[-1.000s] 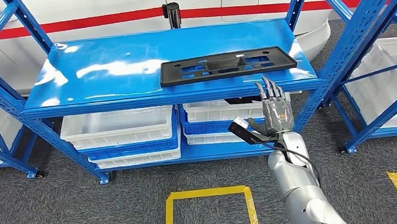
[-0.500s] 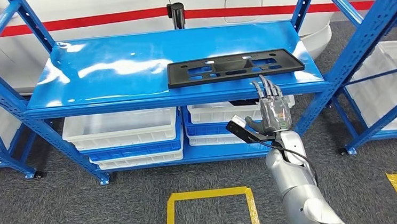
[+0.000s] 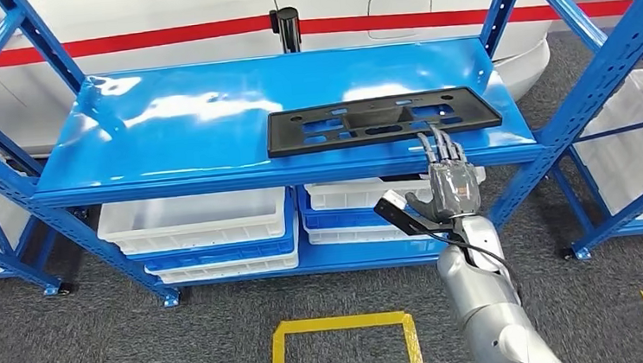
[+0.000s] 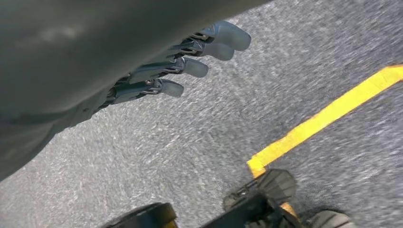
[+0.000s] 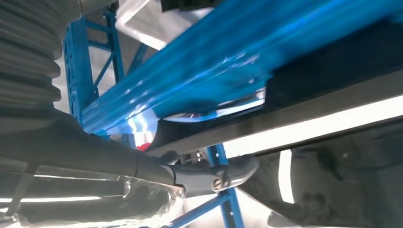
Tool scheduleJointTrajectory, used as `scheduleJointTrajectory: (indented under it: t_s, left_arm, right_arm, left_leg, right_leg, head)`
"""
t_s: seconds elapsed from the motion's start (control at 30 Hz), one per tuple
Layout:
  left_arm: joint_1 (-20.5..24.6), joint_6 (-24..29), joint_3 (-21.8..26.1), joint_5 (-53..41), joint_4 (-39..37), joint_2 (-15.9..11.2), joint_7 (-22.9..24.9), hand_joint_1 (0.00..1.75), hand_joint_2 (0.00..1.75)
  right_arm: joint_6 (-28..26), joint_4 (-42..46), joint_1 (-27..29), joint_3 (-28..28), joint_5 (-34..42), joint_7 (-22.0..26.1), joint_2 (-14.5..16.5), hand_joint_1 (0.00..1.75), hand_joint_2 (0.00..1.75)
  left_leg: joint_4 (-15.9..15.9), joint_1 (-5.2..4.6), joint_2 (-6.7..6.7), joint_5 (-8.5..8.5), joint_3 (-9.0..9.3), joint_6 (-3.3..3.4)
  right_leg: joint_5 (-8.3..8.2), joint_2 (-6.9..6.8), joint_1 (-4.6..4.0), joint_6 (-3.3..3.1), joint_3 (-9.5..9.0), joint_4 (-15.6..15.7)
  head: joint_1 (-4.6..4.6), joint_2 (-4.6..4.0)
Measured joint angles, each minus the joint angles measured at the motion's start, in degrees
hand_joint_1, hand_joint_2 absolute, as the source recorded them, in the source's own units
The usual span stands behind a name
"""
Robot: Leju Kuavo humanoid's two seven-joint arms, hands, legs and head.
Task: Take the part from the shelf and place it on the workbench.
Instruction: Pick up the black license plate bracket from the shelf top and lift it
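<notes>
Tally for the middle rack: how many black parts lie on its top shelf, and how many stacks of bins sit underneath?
black part: 1
stacks of bins: 2, the left stack and the right stack
Total: 3

- White bins [image 3: 193,219] sit side by side on the lower level of a blue rack, stacked over blue trays [image 3: 219,245].
- More white bins [image 3: 620,167] stand in a neighbouring rack at right, behind its slanted blue brace [image 3: 623,201].
- A white vehicle body runs along the back, behind a red barrier belt; a closed flap [image 3: 398,9] is set into its side.
- A black post [image 3: 288,24] holds the belt.
- Grey carpet [image 3: 123,344] covers the floor, marked with yellow tape [image 3: 338,324] in a square outline, with further tape corners at left and right.
</notes>
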State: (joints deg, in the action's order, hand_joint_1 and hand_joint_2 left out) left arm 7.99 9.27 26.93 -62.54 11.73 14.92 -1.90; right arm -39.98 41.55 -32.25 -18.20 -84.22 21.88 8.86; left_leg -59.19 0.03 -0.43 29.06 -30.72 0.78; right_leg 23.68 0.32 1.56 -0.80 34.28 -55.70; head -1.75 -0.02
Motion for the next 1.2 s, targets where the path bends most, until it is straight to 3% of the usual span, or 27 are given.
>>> scheduleJointTrajectory:
  t_s: [0.07,0.13,0.17,0.2,0.27,0.33,0.37,0.4,0.5,0.57,0.63,0.67,0.7,0.77,0.8,0.87,0.93,1.0,1.07,1.2]
  left_arm:
    - [0.00,-0.14,0.06,0.22,-0.01,-0.01,-0.01,0.00,0.00]
    - [-0.06,-0.51,0.30,0.44,-0.02,-0.02,-0.03,0.00,0.00]
    - [-0.08,-0.67,0.48,0.52,-0.02,-0.02,-0.04,0.00,0.00]
    - [-0.09,-0.77,0.65,0.62,-0.02,-0.02,-0.04,0.00,0.00]
    - [-0.13,-0.78,0.88,0.67,-0.02,-0.04,0.00,0.00,0.00]
    - [-0.20,-0.69,0.92,0.32,-0.04,-0.22,0.03,0.00,0.00]
    - [-0.24,-0.62,0.91,0.08,-0.05,-0.28,0.08,0.00,0.00]
    - [-0.23,-0.55,0.90,-0.09,-0.05,-0.33,0.13,0.00,0.00]
    - [-0.06,-0.38,0.91,-0.28,-0.01,-0.30,0.21,0.00,0.00]
    - [0.13,-0.34,0.92,-0.36,0.01,-0.30,0.19,0.00,0.00]
    - [0.23,-0.44,0.87,-0.61,0.01,-0.28,0.12,0.00,0.00]
    - [0.23,-0.50,0.84,-0.75,-0.01,-0.28,0.04,0.00,0.00]
    - [0.22,-0.57,0.80,-0.88,-0.01,-0.28,-0.08,0.00,0.00]
    - [0.24,-0.66,0.75,-1.07,-0.01,-0.29,-0.27,0.00,0.00]
    - [0.26,-0.67,0.74,-1.17,0.01,-0.33,-0.32,0.00,0.00]
    - [0.25,-0.65,0.73,-1.31,0.04,-0.39,-0.34,0.00,0.00]
    - [0.18,-0.62,0.72,-1.34,0.05,-0.39,-0.35,0.00,0.00]
    - [0.15,-0.61,0.72,-1.36,0.05,-0.38,-0.35,0.00,0.00]
    - [0.15,-0.61,0.70,-1.40,0.05,-0.36,-0.36,0.00,0.00]
    - [0.14,-0.60,0.48,-1.59,0.05,-0.34,-0.48,0.00,0.00]
  right_arm:
    - [0.00,-0.03,-0.05,-0.01,0.01,0.00,0.08,0.00,1.75]
    - [0.00,-0.13,0.16,-0.01,0.01,0.01,0.14,0.00,1.75]
    - [0.00,-0.20,0.27,-0.01,0.01,0.02,0.17,0.00,1.75]
    - [0.00,-0.26,0.33,-0.01,0.01,0.02,0.23,0.00,1.75]
    - [0.00,-0.34,0.34,-0.02,0.09,0.11,0.44,0.00,1.75]
    - [-0.02,-0.56,0.34,-0.08,0.45,0.67,0.75,0.00,1.75]
    - [-0.04,-0.67,0.39,-0.14,0.67,1.10,0.91,0.00,1.75]
    - [-0.07,-0.73,0.40,-0.19,0.81,1.52,1.08,0.00,1.75]
    - [-0.14,-0.47,0.38,-0.28,0.93,2.18,1.32,0.00,1.75]
    - [-0.15,-0.42,0.48,-0.36,0.94,2.32,1.28,0.00,1.75]
    - [-0.15,-0.54,0.64,-0.44,0.86,2.56,1.26,0.00,1.75]
    - [-0.15,-0.59,0.69,-0.47,0.83,2.72,1.26,0.00,1.75]
    - [-0.15,-0.63,0.71,-0.53,0.86,2.93,1.28,0.00,1.75]
    - [-0.15,-0.67,0.71,-0.73,1.08,3.31,1.38,0.00,1.75]
    - [-0.15,-0.70,0.67,-0.85,1.22,3.49,1.58,0.00,1.75]
    - [-0.15,-0.70,0.49,-1.01,1.43,3.70,2.07,0.00,1.75]
    - [-0.15,-0.67,0.16,-1.08,1.53,3.80,2.41,0.00,1.75]
    - [-0.15,-0.68,-0.11,-1.15,1.54,3.85,2.52,0.00,0.87]
    - [-0.15,-0.68,-0.23,-1.31,1.69,4.10,2.61,0.00,0.00]
    - [-0.15,-0.68,-0.67,-2.36,1.91,5.10,2.59,0.00,0.00]
  left_leg:
    - [-6.72,0.39,0.16,2.46,-3.77,-0.82]
    - [-12.88,0.66,0.19,4.42,-8.41,-1.30]
    - [-13.41,0.73,0.20,4.07,-9.74,-1.33]
    - [-11.88,0.74,0.20,2.57,-10.11,-1.18]
    - [-4.42,0.47,0.13,-3.81,-8.85,-0.15]
    - [0.67,-0.20,-0.06,-8.64,-7.73,1.24]
    - [1.60,-0.58,-0.11,-9.55,-7.44,1.79]
    - [1.62,-0.86,-0.12,-9.26,-7.20,2.09]
    - [4.35,-0.54,0.15,-9.66,-5.17,2.77]
    - [5.41,-0.30,0.26,-9.70,-4.33,2.99]
    - [5.43,-0.21,0.40,-9.41,-4.25,3.18]
    - [5.34,-0.13,0.44,-9.23,-4.22,3.17]
    - [5.11,0.05,0.43,-9.00,-4.18,3.03]
    - [3.85,0.47,0.20,-8.22,-4.36,2.27]
    - [2.78,0.56,0.04,-7.40,-4.72,1.70]
    - [1.00,0.35,0.01,-5.79,-5.40,0.84]
    - [0.76,0.30,0.14,-5.58,-5.56,0.91]
    - [1.12,0.51,0.17,-6.39,-5.50,0.84]
    - [1.32,0.66,0.21,-6.83,-5.41,0.28]
    - [1.41,0.69,0.21,-6.98,-5.34,-0.09]
  right_leg:
    - [0.85,0.09,-0.10,-0.63,-1.04,0.00]
    - [1.81,0.21,-0.26,-0.68,-2.14,-0.04]
    - [2.32,0.30,-0.32,-0.61,-2.85,-0.06]
    - [2.83,0.38,-0.39,-0.50,-3.67,-0.07]
    - [3.95,0.53,-0.49,-0.25,-5.18,0.03]
    - [4.82,0.71,-0.54,0.16,-6.16,0.30]
    - [5.07,0.81,-0.44,0.42,-6.30,0.52]
    - [5.17,0.90,-0.44,0.71,-6.63,0.85]
    - [6.09,0.54,-0.81,1.09,-6.22,0.24]
    - [8.17,0.26,-0.79,0.95,-2.65,-5.89]
    - [10.11,0.25,-0.42,1.37,2.92,-13.92]
    - [10.00,0.23,-0.07,2.07,4.72,-15.78]
    - [8.81,0.18,0.39,3.13,5.12,-15.08]
    - [4.80,-0.18,1.60,5.56,2.38,-7.80]
    - [3.17,-0.42,2.01,6.17,0.73,-4.32]
    - [2.03,-0.69,2.16,5.14,-0.85,-1.30]
    - [1.94,-0.59,1.76,3.57,-0.68,-1.62]
    - [1.68,-0.50,1.52,3.36,-0.54,-1.63]
    - [1.57,-0.42,1.29,3.19,-0.43,-1.65]
    - [1.56,-0.41,1.10,3.16,-0.40,-1.68]
  head:
    - [-0.04,0.00]
    - [-0.06,0.00]
    - [-0.06,0.00]
    - [-0.07,0.00]
    - [-0.04,0.00]
    - [0.29,0.00]
    - [0.36,0.00]
    - [0.42,0.00]
    - [0.30,0.00]
    - [0.50,0.00]
    - [0.60,0.00]
    - [0.59,0.00]
    - [0.59,0.00]
    - [0.66,0.00]
    - [0.86,0.00]
    - [0.84,0.00]
    - [0.57,0.00]
    - [0.55,0.00]
    - [0.54,0.00]
    - [0.56,0.00]
